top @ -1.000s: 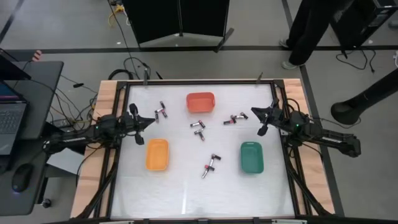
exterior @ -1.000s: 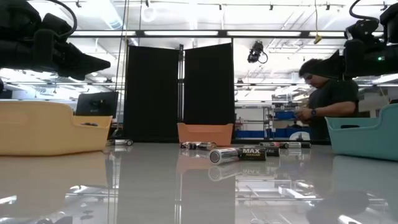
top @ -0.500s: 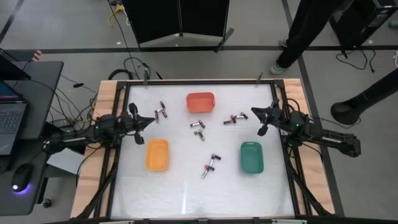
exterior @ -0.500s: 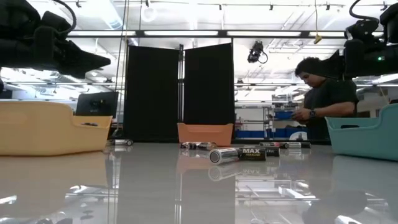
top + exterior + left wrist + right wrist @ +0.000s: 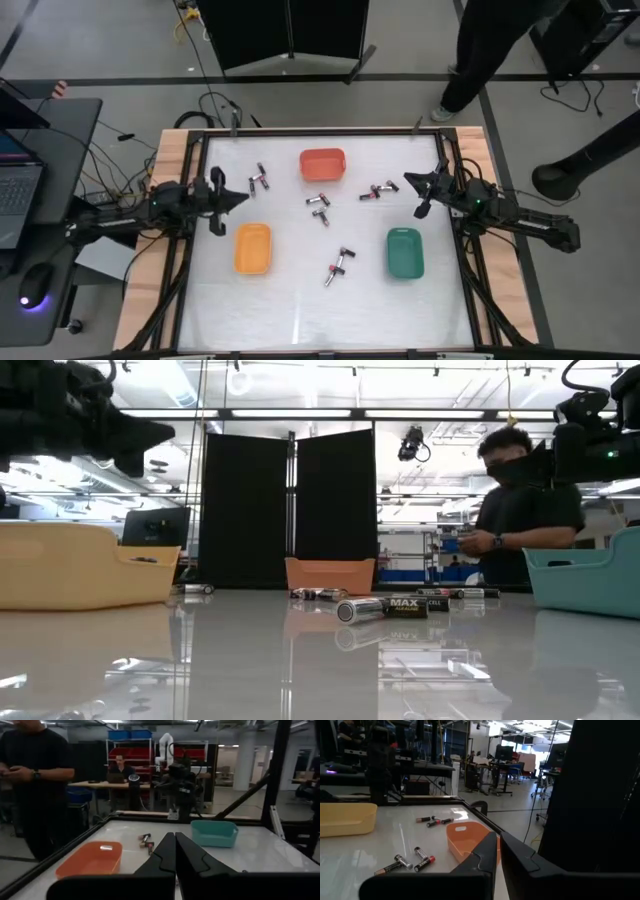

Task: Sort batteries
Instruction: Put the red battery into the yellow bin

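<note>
Several small batteries lie on their sides in loose groups on the white table: one group [image 5: 260,180] at the far left, one group [image 5: 319,207] at the centre, one group [image 5: 378,190] at the far right and one [image 5: 339,266] nearer the front. My left gripper [image 5: 238,196] hovers at the table's left edge, shut, pointing level toward the right with nothing in it [image 5: 175,836]. My right gripper [image 5: 408,181] hovers at the right edge, pointing left, its fingers [image 5: 498,836] together and holding nothing. Neither gripper is over a battery.
Three trays stand on the table: orange [image 5: 322,164] at the far middle, yellow [image 5: 252,248] at the left, green [image 5: 405,252] at the right. A black rail frame [image 5: 455,240] borders the table. A person [image 5: 520,510] stands beyond the table looking at a phone.
My left gripper has rolled about its own axis and tipped slightly upward while staying at the table's left edge. The batteries and trays lie where they were. The person in the background has straightened up.
</note>
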